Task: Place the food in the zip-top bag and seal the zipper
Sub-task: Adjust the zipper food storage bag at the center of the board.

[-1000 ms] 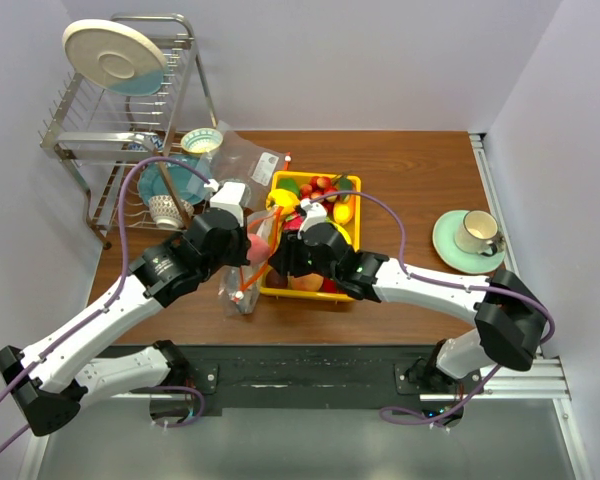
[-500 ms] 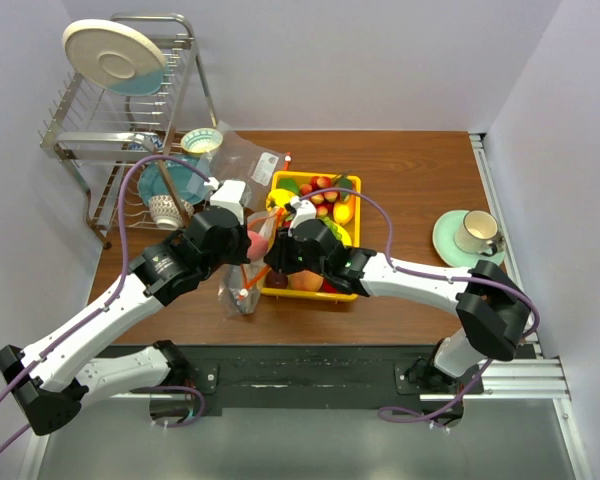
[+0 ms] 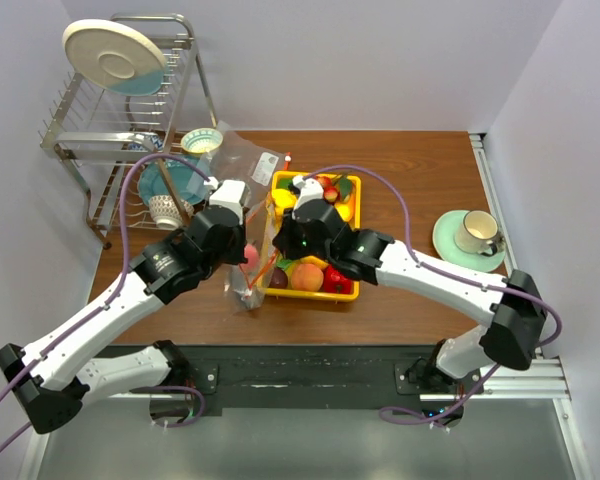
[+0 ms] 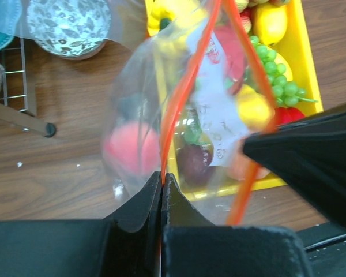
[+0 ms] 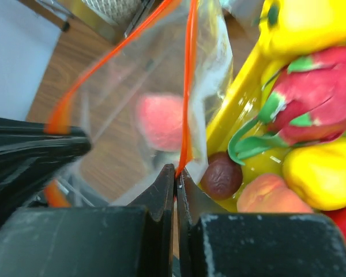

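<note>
The zip-top bag (image 3: 246,287) hangs upright between my grippers, left of the yellow tray (image 3: 357,250). My left gripper (image 4: 162,176) is shut on one side of the orange-red zipper (image 4: 184,86). My right gripper (image 5: 176,168) is shut on the other side of the zipper (image 5: 189,86). The mouth is pulled open between them. A pink peach (image 4: 130,153) lies inside the bag and also shows in the right wrist view (image 5: 161,121). More food fills the tray: dragon fruit (image 5: 314,86), yellow pepper (image 5: 305,23), peach (image 5: 271,197), grapes (image 4: 271,69).
A dish rack (image 3: 120,130) with plates and bowls stands at the far left. A flat clear bag with a white label (image 3: 252,160) lies behind the tray. A cup on a green saucer (image 3: 473,235) sits at the right.
My right gripper has moved away from the near edge with its side of the zipper. The bag has stood up and its mouth has widened. My left arm has hardly moved.
</note>
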